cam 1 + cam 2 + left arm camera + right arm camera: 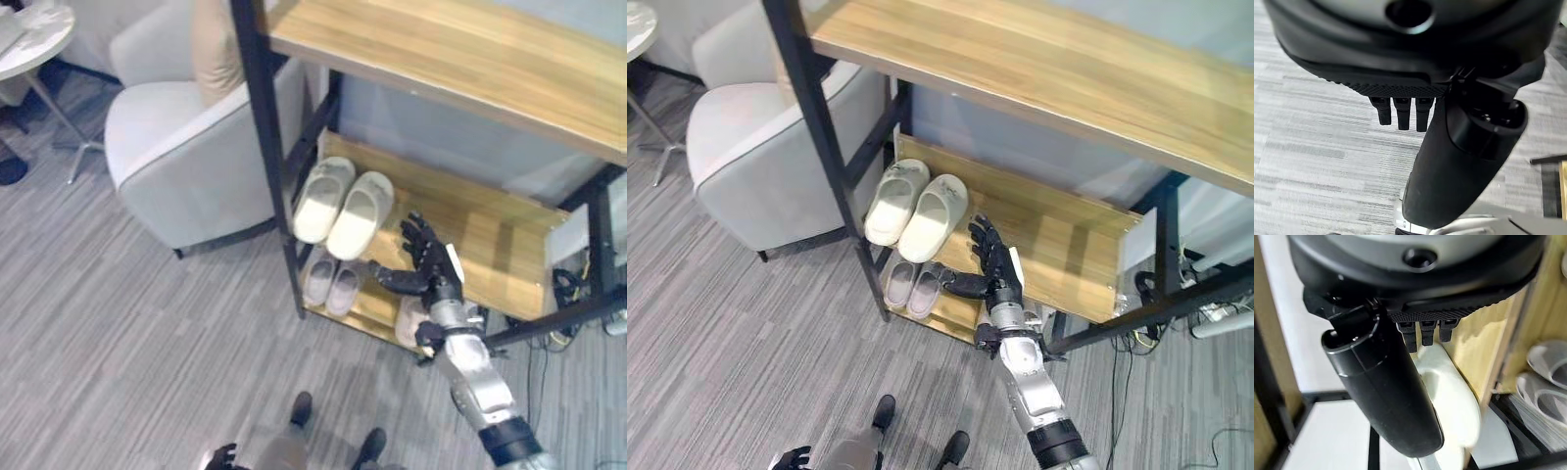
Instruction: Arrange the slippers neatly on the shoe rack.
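A pair of cream slippers (343,204) lies side by side at the left end of the rack's middle shelf (500,230). Below them, a smaller grey pair (331,281) rests on the bottom shelf, and one more pale slipper (409,319) lies further right on that level. My right hand (426,259) is open with spread fingers, raised at the middle shelf's front edge, just right of the cream pair and above the single slipper. In the right wrist view a pale slipper (1449,387) shows just past the fingers, untouched. My left hand (220,457) hangs open low over the carpet, holding nothing.
A black upright post (266,147) of the rack stands left of the slippers. A grey armchair (186,157) sits close on the rack's left, with a round side table (34,34) beyond it. The wooden top shelf (470,59) overhangs. Cables (568,284) lie at the right end.
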Tool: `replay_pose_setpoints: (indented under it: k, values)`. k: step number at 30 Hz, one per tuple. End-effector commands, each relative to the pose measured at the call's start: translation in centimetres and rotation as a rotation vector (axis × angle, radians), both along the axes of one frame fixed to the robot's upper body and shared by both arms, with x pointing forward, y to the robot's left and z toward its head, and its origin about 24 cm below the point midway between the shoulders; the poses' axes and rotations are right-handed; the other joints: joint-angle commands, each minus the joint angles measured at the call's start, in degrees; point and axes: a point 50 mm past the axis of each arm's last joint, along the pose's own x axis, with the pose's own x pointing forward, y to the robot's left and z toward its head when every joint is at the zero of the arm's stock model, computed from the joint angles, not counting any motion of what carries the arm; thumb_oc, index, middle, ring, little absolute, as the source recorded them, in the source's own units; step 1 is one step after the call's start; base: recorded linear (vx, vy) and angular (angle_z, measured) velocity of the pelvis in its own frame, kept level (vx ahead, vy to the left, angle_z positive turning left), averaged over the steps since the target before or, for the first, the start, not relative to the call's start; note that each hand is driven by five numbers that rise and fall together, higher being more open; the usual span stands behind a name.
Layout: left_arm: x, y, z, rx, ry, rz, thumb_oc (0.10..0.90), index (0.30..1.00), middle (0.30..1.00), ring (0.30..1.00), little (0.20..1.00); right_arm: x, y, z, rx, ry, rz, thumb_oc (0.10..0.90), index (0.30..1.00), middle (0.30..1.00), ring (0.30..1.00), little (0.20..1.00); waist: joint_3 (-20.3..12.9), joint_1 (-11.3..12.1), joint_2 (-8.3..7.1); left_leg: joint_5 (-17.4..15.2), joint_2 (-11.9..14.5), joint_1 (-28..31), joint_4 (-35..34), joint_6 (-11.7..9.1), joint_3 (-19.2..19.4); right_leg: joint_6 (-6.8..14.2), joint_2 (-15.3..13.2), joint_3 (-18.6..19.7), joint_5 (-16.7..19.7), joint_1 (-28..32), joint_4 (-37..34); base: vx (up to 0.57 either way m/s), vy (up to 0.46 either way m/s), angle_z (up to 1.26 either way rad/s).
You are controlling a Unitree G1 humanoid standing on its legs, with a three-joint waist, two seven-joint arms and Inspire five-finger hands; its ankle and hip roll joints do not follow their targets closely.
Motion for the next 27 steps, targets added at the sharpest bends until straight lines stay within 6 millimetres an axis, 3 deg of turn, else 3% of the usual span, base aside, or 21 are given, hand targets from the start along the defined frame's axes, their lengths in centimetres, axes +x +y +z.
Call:
replay_pose_setpoints:
  k: [1,9,11,13,15,16,18,19,22,27]
  values:
    - [-0.5,-1.9,-0.6,-0.063,0.029,-0.048,0.8,0.9,0.9,0.9,0.9,-1.6,-1.1,3.9,-0.029,-0.215,0.076,0.8,0.9,0.9,0.9,0.9,-5.5,-2.2,1.07,-4.8,2.4,3.1,-1.4,-2.2,4.5,5.4,-3.8,1.9,-1.0,-0.8,1.2,-0.01,-0.011,-0.18]
    - [-0.5,-2.5,-0.7,-0.105,0.027,-0.082,0.8,0.9,0.9,0.9,0.9,-4.7,-4.1,1.1,-0.187,-0.063,0.111,0.8,0.9,0.9,0.9,0.9,-6.7,-5.5,2.56,-4.8,2.5,4.5,-1.4,-2.4,6.4,5.4,-3.5,3.7,-1.2,-0.3,1.2,-0.01,-0.024,-0.15]
    - [-0.4,-2.8,-0.7,-0.127,0.026,-0.105,0.8,0.9,0.9,0.9,0.9,-5.9,-5.7,-1.4,-0.353,0.076,0.112,0.8,0.9,0.9,0.9,0.9,-7.0,-6.6,3.29,-4.9,2.6,5.3,-1.4,-2.3,7.2,5.4,-3.4,4.5,-1.4,-0.1,1.6,-0.01,-0.033,-0.19]
    - [-0.5,-3.0,-0.7,-0.135,0.029,-0.113,0.8,0.9,0.9,0.9,0.9,-6.3,-6.2,-2.2,-0.402,0.121,0.111,0.8,0.9,0.9,0.9,0.9,-7.0,-7.0,3.65,-5.0,2.6,5.6,-1.4,-2.3,7.5,5.4,-3.4,4.8,-1.5,0.0,1.6,0.0,-0.015,-0.25]
    - [-0.7,-3.5,-0.9,-0.155,0.038,-0.127,0.8,0.9,0.9,0.9,0.9,-7.7,-8.5,-6.7,-0.495,0.349,0.049,0.8,0.9,0.9,0.9,0.9,-7.1,-8.3,4.75,-5.2,2.7,6.8,-1.4,-2.0,8.8,5.4,-3.3,5.8,-1.7,0.1,1.9,-0.02,-0.026,-0.25]
    - [-0.7,-3.5,-0.9,-0.155,0.037,-0.127,0.8,0.9,0.9,0.9,0.9,-7.7,-8.5,-6.8,-0.496,0.348,0.049,0.8,0.9,0.9,0.9,0.9,-7.0,-8.2,4.75,-5.2,2.7,6.8,-1.4,-2.0,8.9,5.4,-3.3,5.8,-1.7,0.1,1.9,-0.01,-0.02,-0.27]
    - [-0.6,-3.8,-0.9,-0.158,0.038,-0.152,0.8,0.9,0.9,0.9,0.9,-8.4,-9.6,-9.2,-0.552,0.463,0.004,0.8,0.9,0.9,0.9,0.9,-7.0,-8.8,5.35,-5.2,2.9,7.4,-1.4,-1.9,9.7,5.3,-3.1,6.6,-2.0,0.3,2.0,-0.02,-0.028,-0.31]
    - [-0.6,-3.7,-0.9,-0.158,0.037,-0.151,0.8,0.9,0.9,0.9,0.9,-8.3,-9.6,-9.2,-0.552,0.462,0.004,0.8,0.9,0.9,0.9,0.9,-6.9,-8.8,5.34,-5.3,2.9,7.4,-1.4,-1.9,9.8,5.3,-3.1,6.7,-2.0,0.3,2.0,-0.01,-0.028,-0.26]
    - [-0.5,-4.0,-0.8,-0.159,0.038,-0.189,0.8,0.9,0.9,0.9,0.9,-9.1,-10.9,-11.5,-0.654,0.582,-0.031,0.8,0.9,0.9,0.9,0.9,-7.1,-9.0,5.81,-5.2,3.1,7.7,-1.4,-1.9,10.2,5.2,-2.9,7.1,-2.3,0.6,1.9,0.0,-0.037,-0.18]
    - [-0.2,-3.9,-0.8,-0.14,0.037,-0.219,0.8,0.9,0.9,0.9,0.9,-10.6,-11.7,-15.2,-0.676,0.768,-0.113,0.8,0.9,0.9,0.9,0.9,-7.2,-9.1,6.22,-5.2,3.3,8.3,-1.4,-1.9,10.1,4.9,-2.4,7.7,-2.6,1.4,1.5,0.0,-0.047,-0.05]
